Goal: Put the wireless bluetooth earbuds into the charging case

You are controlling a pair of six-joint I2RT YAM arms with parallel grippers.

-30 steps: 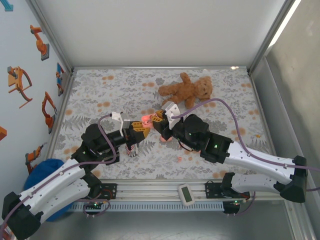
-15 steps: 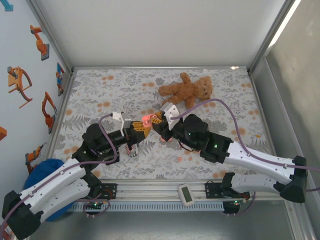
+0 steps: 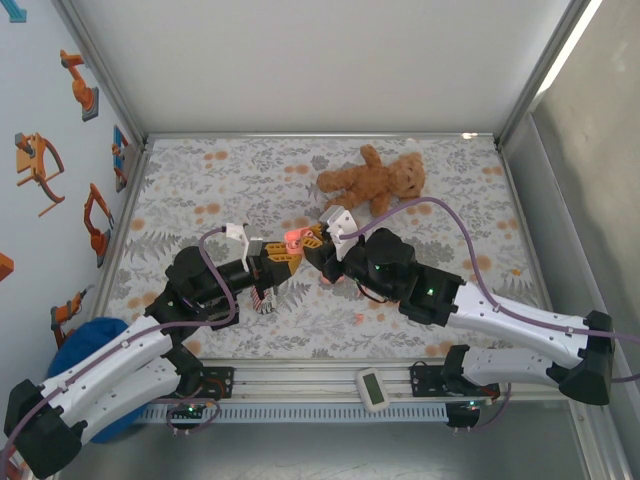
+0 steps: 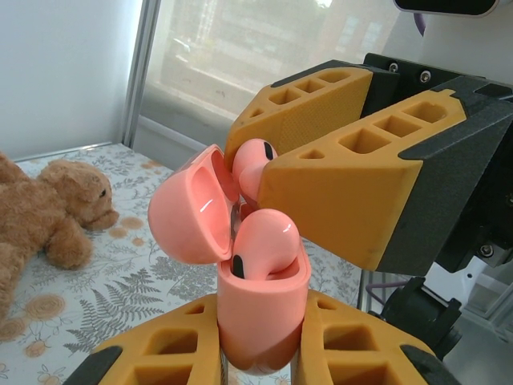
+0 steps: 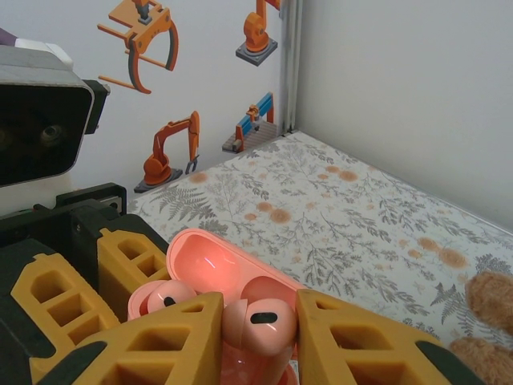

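Hovering above the fern-print tablecloth point(image 3: 200, 190), white walls point(image 3: 320, 60) around: left gripper point(image 4: 260, 349) clamps open charging case point(image 4: 264, 309), right gripper point(image 5: 258, 333) opens around an earbud point(image 5: 256, 315).

case point(image 4: 260, 329) in L gripper point(image 3: 282, 254) | earbud point(image 4: 266, 241) inside | 2nd earbud point(image 4: 251, 163) in R gripper point(image 3: 318, 239)

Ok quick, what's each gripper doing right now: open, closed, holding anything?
Left gripper: shut on the charging case, whose lid is open.
Right gripper: opening around one earbud, right at the case.
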